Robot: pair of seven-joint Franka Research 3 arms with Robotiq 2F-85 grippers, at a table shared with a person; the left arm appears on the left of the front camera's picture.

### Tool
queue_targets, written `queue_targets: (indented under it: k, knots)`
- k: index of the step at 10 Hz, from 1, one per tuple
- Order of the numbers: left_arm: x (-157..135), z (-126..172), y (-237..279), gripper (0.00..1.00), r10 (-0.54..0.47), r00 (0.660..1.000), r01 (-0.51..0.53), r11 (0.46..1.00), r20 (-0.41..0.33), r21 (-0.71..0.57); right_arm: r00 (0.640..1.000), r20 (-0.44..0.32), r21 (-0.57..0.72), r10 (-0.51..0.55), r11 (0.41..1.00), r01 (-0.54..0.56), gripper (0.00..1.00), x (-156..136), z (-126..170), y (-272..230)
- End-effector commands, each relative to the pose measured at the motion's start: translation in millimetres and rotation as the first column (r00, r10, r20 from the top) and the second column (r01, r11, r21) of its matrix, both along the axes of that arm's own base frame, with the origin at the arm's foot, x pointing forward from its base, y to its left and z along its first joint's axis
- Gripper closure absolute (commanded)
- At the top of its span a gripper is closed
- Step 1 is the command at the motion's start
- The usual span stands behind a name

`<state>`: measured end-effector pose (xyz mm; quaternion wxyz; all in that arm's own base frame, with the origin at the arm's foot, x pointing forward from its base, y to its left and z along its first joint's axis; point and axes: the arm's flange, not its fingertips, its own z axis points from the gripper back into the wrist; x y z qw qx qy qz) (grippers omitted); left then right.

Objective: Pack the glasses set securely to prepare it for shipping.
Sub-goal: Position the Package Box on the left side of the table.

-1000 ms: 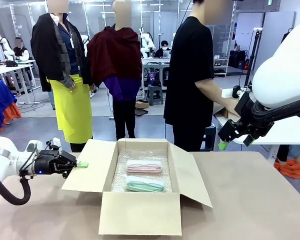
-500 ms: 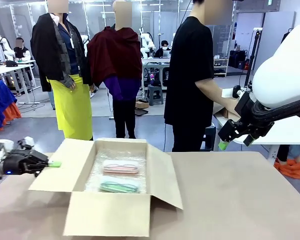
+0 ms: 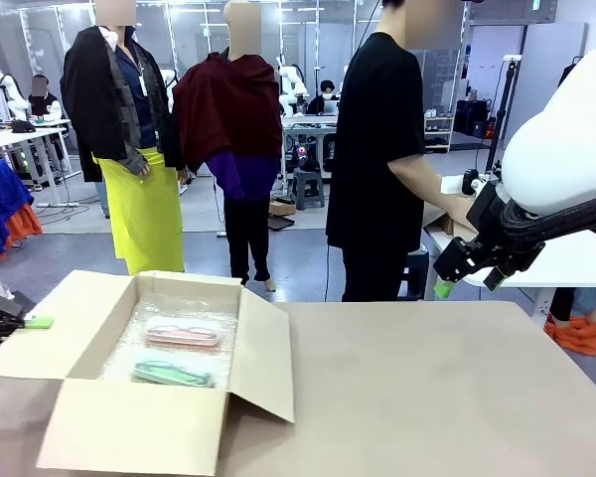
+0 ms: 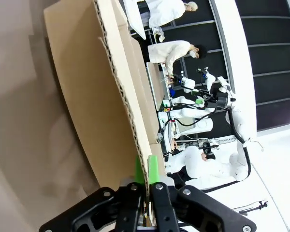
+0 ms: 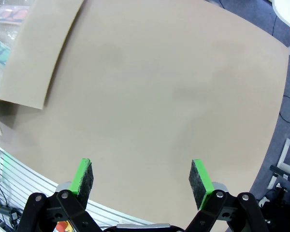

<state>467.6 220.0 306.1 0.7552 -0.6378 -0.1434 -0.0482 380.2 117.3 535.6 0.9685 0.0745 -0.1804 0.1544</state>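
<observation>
Resting on a bed of clear bubble wrap inside an open brown cardboard box, the two small oblong translucent glasses cases are seen side by side at the left of the front view: the pink case lies on the far side, the mint green case just beside it on the near side, each with a pair of frames showing through. The box stands on the beige table with its flaps spread outward. The left gripper is seen at the picture's left edge, its green pads pressed together on the box's left flap; in the left wrist view the flap's corrugated edge is pinched between the closed fingers. The right gripper is held above bare tabletop with its jaws spread wide and nothing between them. A person in a black shirt stands at the far side.
</observation>
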Motion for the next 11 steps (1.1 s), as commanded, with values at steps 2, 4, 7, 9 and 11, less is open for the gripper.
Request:
queue_targets:
  k: [2, 4, 7, 9, 11]
  knots:
    - [11.1, 4.4, 58.8, 0.97, 0.024, 1.000, -0.024, 0.999, -0.013, 0.033, 1.000, 0.008, -0.005, 0.021, 1.000, -0.021, 0.00, 1.3, 0.2, -0.9]
    - [12.2, 3.0, 83.6, 0.97, 0.017, 1.000, -0.016, 0.999, -0.025, 0.040, 1.000, 0.008, -0.005, 0.021, 1.000, -0.021, 0.00, 1.3, 0.2, -0.9]
    - [11.6, 1.1, 97.8, 0.97, -0.005, 0.999, 0.008, 0.996, -0.035, 0.088, 1.000, 0.008, -0.005, 0.021, 1.000, -0.021, 0.00, 1.3, 0.2, -0.9]
    - [11.7, 1.9, 100.5, 0.60, 0.000, 0.999, 0.003, 0.994, -0.034, 0.105, 1.000, 0.008, -0.005, 0.021, 1.000, -0.021, 0.00, 1.3, 0.2, -0.9]
    - [9.5, 7.0, 103.7, 0.24, 0.016, 1.000, -0.012, 0.992, -0.026, 0.129, 1.000, 0.008, -0.005, 0.021, 1.000, -0.021, 0.00, 1.3, 0.2, -0.9]
